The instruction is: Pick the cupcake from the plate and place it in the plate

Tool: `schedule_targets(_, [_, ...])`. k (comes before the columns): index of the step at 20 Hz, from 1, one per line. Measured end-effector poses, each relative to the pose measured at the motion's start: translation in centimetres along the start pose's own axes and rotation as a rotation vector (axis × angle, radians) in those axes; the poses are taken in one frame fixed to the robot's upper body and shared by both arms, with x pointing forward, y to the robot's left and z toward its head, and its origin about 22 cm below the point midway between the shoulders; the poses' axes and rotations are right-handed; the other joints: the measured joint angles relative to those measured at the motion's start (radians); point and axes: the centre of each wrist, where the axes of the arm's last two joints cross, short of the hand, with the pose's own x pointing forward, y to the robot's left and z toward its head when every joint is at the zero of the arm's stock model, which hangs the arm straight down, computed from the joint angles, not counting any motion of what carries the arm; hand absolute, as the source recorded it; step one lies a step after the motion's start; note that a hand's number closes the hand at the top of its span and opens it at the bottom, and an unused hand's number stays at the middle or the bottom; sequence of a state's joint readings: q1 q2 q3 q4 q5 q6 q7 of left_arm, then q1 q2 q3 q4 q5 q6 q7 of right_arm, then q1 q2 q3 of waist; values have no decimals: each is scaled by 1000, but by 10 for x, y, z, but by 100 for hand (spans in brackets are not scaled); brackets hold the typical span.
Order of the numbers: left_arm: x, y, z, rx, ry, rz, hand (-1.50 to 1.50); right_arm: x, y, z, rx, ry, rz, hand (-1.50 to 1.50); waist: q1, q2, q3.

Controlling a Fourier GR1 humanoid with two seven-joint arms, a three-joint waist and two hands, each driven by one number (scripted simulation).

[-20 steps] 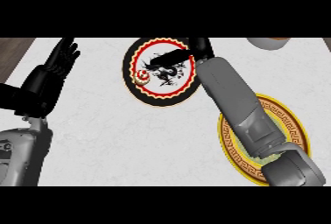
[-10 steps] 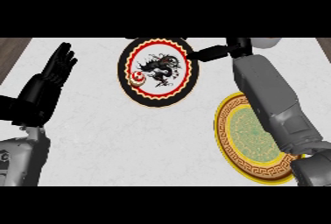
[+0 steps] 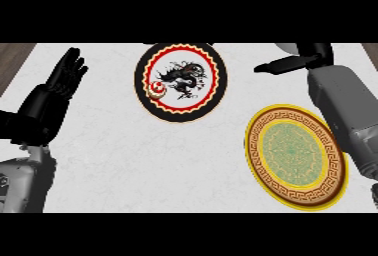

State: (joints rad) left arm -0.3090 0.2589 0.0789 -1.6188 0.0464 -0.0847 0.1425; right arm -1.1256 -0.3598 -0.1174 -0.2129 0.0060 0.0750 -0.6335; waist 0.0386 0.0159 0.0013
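Two plates, black [image 3: 181, 82] and gold [image 3: 297, 156], on white counter [image 3: 148, 165]; left hand [image 3: 53, 97] open-fingered, right hand's [image 3: 303, 57] grip unclear.

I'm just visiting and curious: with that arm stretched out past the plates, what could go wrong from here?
Two risks. The right hand sits at the view's top edge, so whether it holds the cupcake cannot be seen; a slip might go unnoticed. Its forearm also hangs beside the gold plate and could nudge it when it swings back. The dragon plate shows no cupcake, and the left hand rests open at the left.
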Motion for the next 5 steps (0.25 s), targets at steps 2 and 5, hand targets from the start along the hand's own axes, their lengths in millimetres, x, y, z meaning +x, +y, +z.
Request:
schedule_targets(2, [-3,-2,-1,2,0,-6,0,-3,-15,6,4,-8,3,-150,-1,1,0])
schedule_targets(5, [-3,1,-2,3,-4,-6,0,-8,-31,15,-9,-18,24,-150,2,2,0])
